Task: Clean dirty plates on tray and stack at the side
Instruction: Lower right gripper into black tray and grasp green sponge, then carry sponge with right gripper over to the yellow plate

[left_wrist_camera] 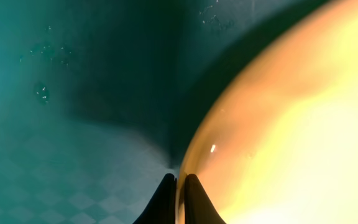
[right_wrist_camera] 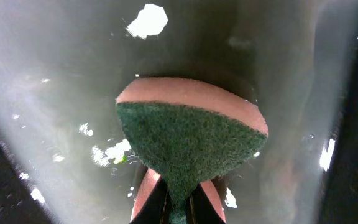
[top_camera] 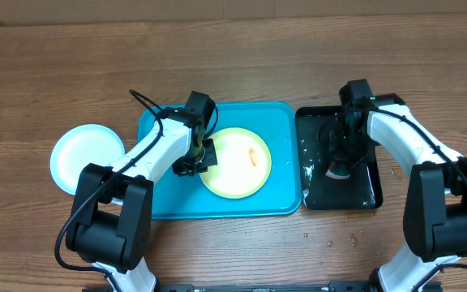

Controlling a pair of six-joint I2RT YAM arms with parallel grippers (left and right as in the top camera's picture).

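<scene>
Wooden bench (top_camera: 242, 49). The turquoise tray (top_camera: 169, 201) in the middle holds one lime green plate (top_camera: 232, 174) with an orange smear (top_camera: 254, 156). Just right of it is a glossy black tray (top_camera: 366, 193), wet, holding a sponge (right_wrist_camera: 188, 143) with a green scour face and pink foam. Off-tray on the bench at left: round plate (top_camera: 87, 158), white centre, light blue rim; one or two stacked, cannot tell. Left gripper (left_wrist_camera: 179, 177): jaws clenched on the green plate's left rim. Right gripper (right_wrist_camera: 180, 193): jaws grasping the sponge.
</scene>
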